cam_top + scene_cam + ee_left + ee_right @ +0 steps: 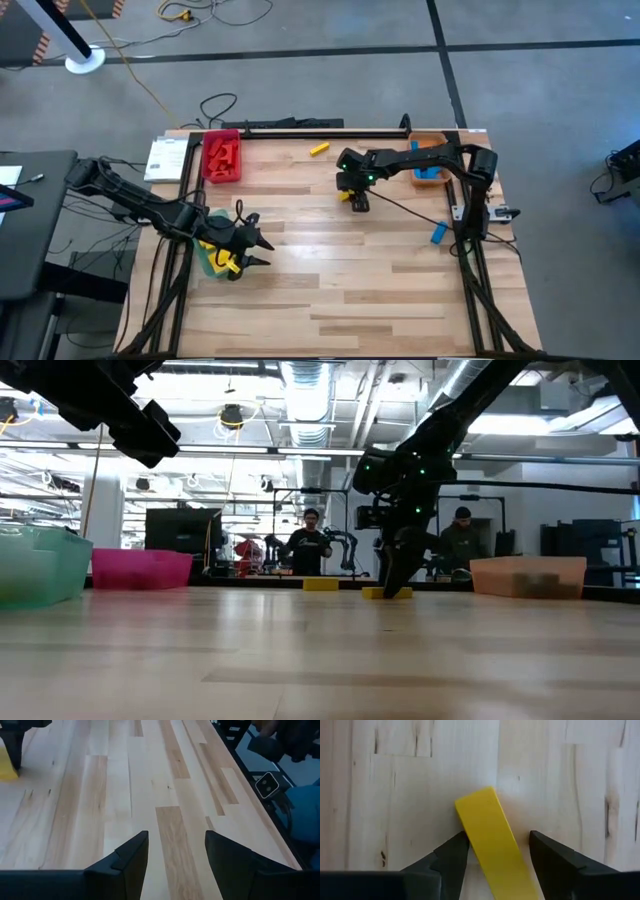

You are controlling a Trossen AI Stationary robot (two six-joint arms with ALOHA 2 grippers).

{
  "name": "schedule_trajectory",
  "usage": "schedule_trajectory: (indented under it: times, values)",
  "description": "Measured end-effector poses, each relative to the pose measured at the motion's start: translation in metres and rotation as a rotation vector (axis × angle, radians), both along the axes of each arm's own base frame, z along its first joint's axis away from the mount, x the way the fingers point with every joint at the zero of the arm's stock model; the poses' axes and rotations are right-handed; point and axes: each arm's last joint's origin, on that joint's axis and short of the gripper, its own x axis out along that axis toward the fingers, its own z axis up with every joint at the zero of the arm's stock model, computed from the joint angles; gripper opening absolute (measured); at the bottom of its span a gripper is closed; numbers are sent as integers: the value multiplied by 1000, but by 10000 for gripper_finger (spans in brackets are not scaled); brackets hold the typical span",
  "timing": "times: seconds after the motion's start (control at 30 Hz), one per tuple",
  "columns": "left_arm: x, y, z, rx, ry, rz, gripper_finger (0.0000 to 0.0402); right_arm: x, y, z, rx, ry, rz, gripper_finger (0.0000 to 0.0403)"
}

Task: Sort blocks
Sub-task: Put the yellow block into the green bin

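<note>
Near the table's centre, slightly toward one o'clock, the right gripper (356, 200) is pointing down at a yellow block (492, 842) lying flat on the wooden table (380, 280). Its jaws are standing partly open around the block: one finger (451, 857) is touching or nearly touching the block's edge, the other finger (555, 862) is standing clear of it with a gap showing, so no grip is closing on it. The block is lying tilted between the fingers, not parallel to them. The right arm (430, 160) is reaching from its base at three o'clock across toward the centre, elbow bent, passing beside the orange tray (428, 160) at one o'clock, which is holding blue pieces. At about eight o'clock the left gripper (255, 250) is hanging above the table over bare boards, jaws moderately open and holding nothing, fingers (127, 862) aimed toward the centre. The left arm (130, 195) is stretching in from nine o'clock, over the green tray (212, 262) with yellow pieces in it. Other stock: a second yellow block (318, 149) lying at twelve o'clock near the far edge; a blue block (438, 233) lying at three o'clock near the right arm's base; the red tray (221, 157) at eleven o'clock holding red blocks (224, 153). Beyond the table, in the low view, two people (310, 545) are standing in the room.
</note>
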Motion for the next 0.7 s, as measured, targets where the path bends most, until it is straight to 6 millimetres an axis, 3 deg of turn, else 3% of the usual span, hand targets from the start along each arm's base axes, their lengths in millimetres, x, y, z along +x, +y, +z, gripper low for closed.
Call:
schedule_trajectory:
  times: [0.2, 0.33, 0.47, 0.7]
  values:
    - [-1, -1, 0, -3, 5, -6, 190, 2, 7, 1, 10, 10, -27, 192]
    - [-1, -1, 0, 21, -2, 13, 190, 8, 20, 16, -6, -25, 1, 138]
    - [0, 2, 0, 109, -28, 89, 190, 25, 39, 44, -7, -151, 64, 96]
    - [-1, -1, 4, 390, -112, 162, 190, 53, 82, 76, 94, -323, 216, 105]
